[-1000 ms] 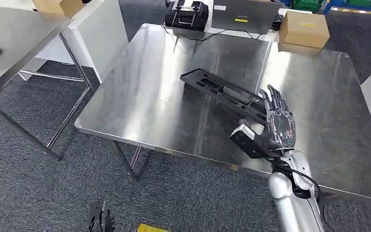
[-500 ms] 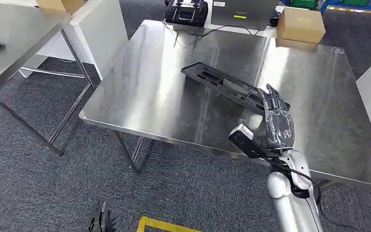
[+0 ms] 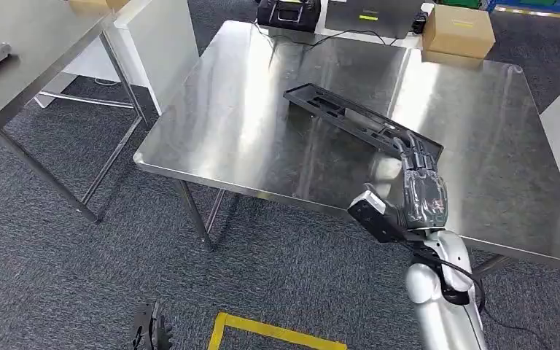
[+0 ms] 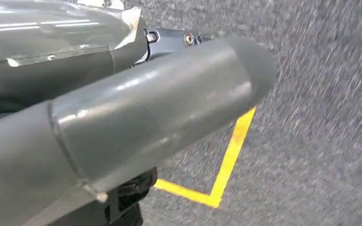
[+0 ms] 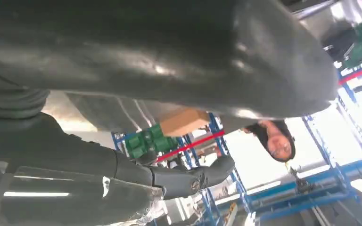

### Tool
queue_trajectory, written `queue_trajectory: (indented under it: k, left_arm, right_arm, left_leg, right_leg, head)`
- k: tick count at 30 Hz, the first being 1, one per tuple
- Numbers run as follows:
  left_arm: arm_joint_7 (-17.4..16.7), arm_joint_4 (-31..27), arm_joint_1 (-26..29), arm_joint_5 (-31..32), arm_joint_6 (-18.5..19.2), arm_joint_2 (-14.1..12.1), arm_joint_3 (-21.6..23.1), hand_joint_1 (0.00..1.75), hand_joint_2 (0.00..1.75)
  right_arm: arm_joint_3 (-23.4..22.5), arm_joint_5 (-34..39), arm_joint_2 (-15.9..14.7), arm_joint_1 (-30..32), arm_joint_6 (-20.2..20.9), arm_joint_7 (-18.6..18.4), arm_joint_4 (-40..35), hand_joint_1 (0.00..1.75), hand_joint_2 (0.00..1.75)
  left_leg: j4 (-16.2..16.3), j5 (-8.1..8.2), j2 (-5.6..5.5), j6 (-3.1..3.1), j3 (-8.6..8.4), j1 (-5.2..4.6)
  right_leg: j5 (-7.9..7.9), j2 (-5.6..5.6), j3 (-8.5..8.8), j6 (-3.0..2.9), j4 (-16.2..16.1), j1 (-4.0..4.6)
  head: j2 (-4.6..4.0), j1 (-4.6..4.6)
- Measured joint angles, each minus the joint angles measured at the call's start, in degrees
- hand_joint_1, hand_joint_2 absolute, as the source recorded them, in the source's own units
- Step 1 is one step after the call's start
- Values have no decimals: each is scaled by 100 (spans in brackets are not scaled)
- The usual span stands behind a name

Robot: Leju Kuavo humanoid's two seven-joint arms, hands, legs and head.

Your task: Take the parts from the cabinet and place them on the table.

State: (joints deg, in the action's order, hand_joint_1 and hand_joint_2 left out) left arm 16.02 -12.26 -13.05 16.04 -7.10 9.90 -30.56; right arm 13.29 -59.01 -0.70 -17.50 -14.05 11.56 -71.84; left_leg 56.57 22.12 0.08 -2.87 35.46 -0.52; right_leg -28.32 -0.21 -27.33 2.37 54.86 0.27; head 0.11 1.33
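Note:
A long black plastic part [image 3: 350,117] lies flat and slantwise on the steel table [image 3: 248,124]. My right hand [image 3: 419,186] hovers at the part's near end with its back up and fingers stretched straight, the fingertips [image 3: 412,146] over that end. In the right wrist view the thumb [image 5: 169,56] and the dark fingers [image 5: 193,181] stand apart with nothing between them. My left hand [image 3: 149,332] hangs low beside my body over the carpet, holding nothing; its grey thumb [image 4: 160,103] looms large in the left wrist view.
A cardboard box [image 3: 458,29] and a black device [image 3: 286,11] with cables sit at the table's far edge. A second steel table [image 3: 36,44] stands to the left. Yellow floor tape [image 3: 262,332] marks the carpet below. A person [image 5: 275,139] stands beyond the table.
The whole view has shifted, bringing more of the floor tape into sight. My right hand has stayed at the part's near end. The part stays flat on the table.

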Motion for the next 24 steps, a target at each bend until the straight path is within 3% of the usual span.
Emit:
queue_trajectory:
  k: [3,4,5,6,7,8,10,11,12,13,14,16,17,18,20,21,22,23,24]
  left_arm:
    - [0,0,-1,0,-2,-2,0,0,0]
    - [-9,0,7,-2,-2,11,0,0,0]
    - [-9,0,5,-2,-2,-4,0,0,0]
    - [-9,0,10,-2,-4,-15,0,0,0]
    - [-9,0,12,-2,-4,-20,0,0,0]
    - [-9,0,12,-2,-4,-24,0,0,0]
    - [-9,0,10,-17,-11,-33,0,0,0]
    - [-9,0,9,-22,-11,-33,-2,0,0]
    - [-4,0,2,-31,-11,-13,-2,0,0]
    - [9,0,6,-44,-11,-20,-4,0,0]
    - [15,0,24,-66,-11,-31,-9,0,0]
    - [24,2,39,-72,-20,-31,-13,0,0]
    - [26,0,34,-72,-20,-33,-13,0,0]
    - [28,0,30,-72,-20,-39,-13,0,0]
    - [28,0,34,-72,-28,-39,-13,0,0]
    - [28,0,48,-72,-37,-39,-13,0,0]
    - [28,0,65,-72,-39,-42,-15,0,0]
    - [28,0,81,-70,-53,-42,-15,0,0]
    - [28,0,90,-70,-55,-44,-15,0,0]
  right_arm:
    - [0,-2,0,1,0,0,0,0,0]
    - [-11,-13,2,14,0,4,-11,0,0]
    - [-20,-13,48,24,0,7,-33,0,0]
    - [-20,-17,59,36,0,9,-33,0,0]
    - [-20,-35,59,49,0,9,-33,0,0]
    - [-20,-48,61,70,0,9,-33,0,0]
    - [-20,-74,70,127,0,7,-52,0,0]
    - [-20,-90,79,175,4,-13,-92,0,0]
    - [-20,-90,79,243,11,-39,-169,0,0]
    - [-20,-81,89,322,22,-68,-242,0,0]
    - [-22,-22,98,432,20,-89,-312,0,0]
    - [-68,123,109,700,22,-127,-411,0,0]
    - [-122,209,111,835,22,-131,-439,0,0]
    - [-168,277,129,957,22,-133,-457,0,0]
    - [-278,396,157,1180,17,-125,-470,0,0]
    - [-354,435,186,1301,17,-120,-470,0,0]
    - [-420,459,217,1419,17,-118,-470,0,0]
    - [-489,483,253,1518,17,-120,-470,0,0]
    - [-540,490,284,1573,18,-136,-470,0,0]
  left_leg:
    - [0,-3,0,5,0,2]
    - [-43,-73,4,68,-3,28]
    - [690,714,-26,220,280,60]
    - [1557,1125,-25,301,548,101]
    - [1762,1105,-23,328,570,127]
    - [1672,950,-23,356,450,158]
    - [867,541,-18,422,-117,216]
    - [314,452,-21,464,-465,250]
    - [96,583,-57,481,-617,202]
    - [32,561,-87,422,-591,195]
    - [38,562,-91,420,-554,180]
    - [52,521,-89,332,-509,152]
    - [29,472,-77,242,-483,188]
    - [30,434,-76,159,-429,178]
    - [30,352,-63,40,-301,156]
    - [30,307,-56,3,-238,141]
    - [33,259,-53,-8,-173,129]
    - [35,208,-48,-6,-109,117]
    - [36,165,-45,-1,-54,108]
  right_leg:
    - [4,1,-3,-5,0,2]
    - [44,4,-28,-64,-17,28]
    - [282,-26,-177,-232,-131,-105]
    - [370,-27,-300,-221,-113,-105]
    - [405,-29,-366,-198,-95,-118]
    - [434,-28,-422,-175,-73,-129]
    - [462,-26,-505,-129,-8,-183]
    - [468,-27,-530,-114,35,-184]
    - [490,-29,-591,-79,45,-167]
    - [525,-34,-617,-31,61,-146]
    - [554,-32,-620,12,73,-132]
    - [601,-35,-637,82,57,-152]
    - [490,-33,-701,85,122,-187]
    - [275,-29,-832,53,358,-179]
    - [-242,-16,-1178,-14,1276,-177]
    - [-420,-8,-1311,-15,1699,-175]
    - [-472,-6,-1359,20,1979,-171]
    - [-381,-6,-1263,70,1973,-171]
    - [-228,-6,-1056,115,1726,-170]
  head:
    - [0,-4]
    - [0,-9]
    - [0,42]
    - [0,44]
    - [0,48]
    - [0,48]
    - [0,48]
    - [0,53]
    - [0,82]
    - [0,76]
    - [0,81]
    - [0,85]
    - [0,79]
    - [0,53]
    - [0,28]
    - [0,24]
    - [0,20]
    - [0,20]
    - [0,20]
